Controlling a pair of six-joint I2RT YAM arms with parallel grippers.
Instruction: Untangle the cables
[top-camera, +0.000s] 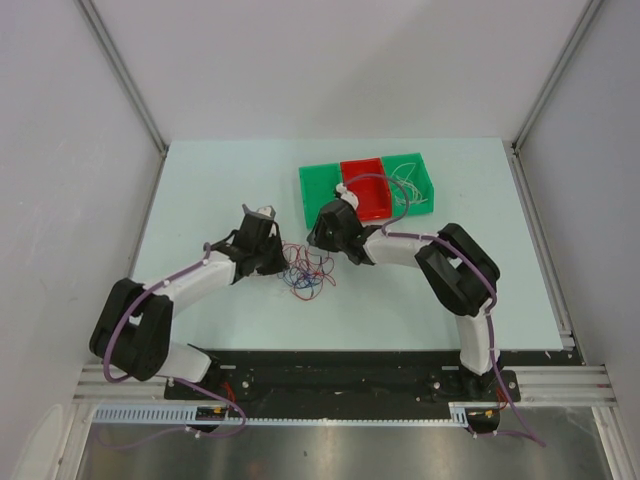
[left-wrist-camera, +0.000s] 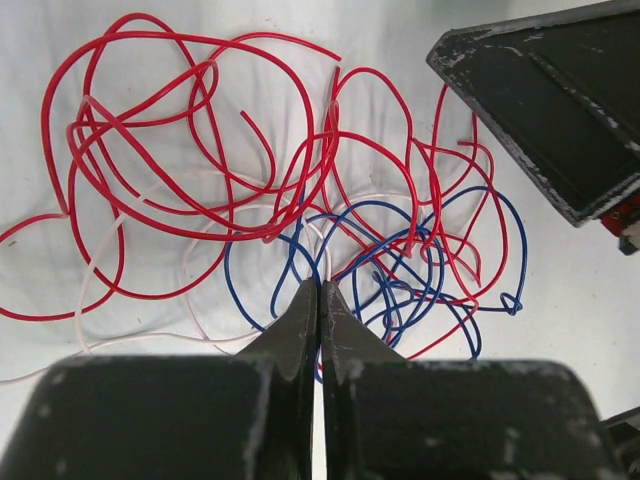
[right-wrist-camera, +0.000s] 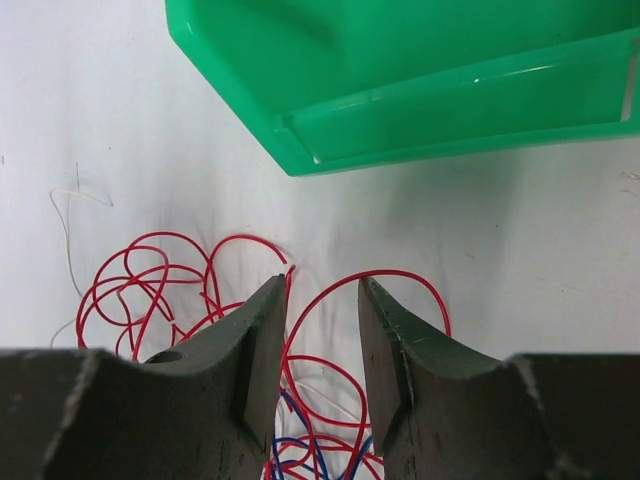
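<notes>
The cables (top-camera: 305, 268) lie in a loose tangle of red, blue and whitish loops on the table between my two grippers. In the left wrist view red loops (left-wrist-camera: 200, 130) spread wide, blue loops (left-wrist-camera: 420, 270) bunch to the right, and a blue cable (left-wrist-camera: 324, 250) runs straight into the tips of my left gripper (left-wrist-camera: 320, 288), whose jaws are pressed together on it. My right gripper (right-wrist-camera: 322, 290) is open just above the tangle's far edge, with a red loop (right-wrist-camera: 400, 282) arching across the gap between its fingers. From above, the left gripper (top-camera: 280, 262) and right gripper (top-camera: 322, 242) flank the tangle.
A row of three bins stands behind the tangle: green (top-camera: 318, 185), red (top-camera: 365, 188), green (top-camera: 412, 172) with whitish wires inside. The green bin's corner (right-wrist-camera: 400, 90) is close ahead of the right gripper. The right gripper's black body (left-wrist-camera: 560, 100) shows in the left wrist view.
</notes>
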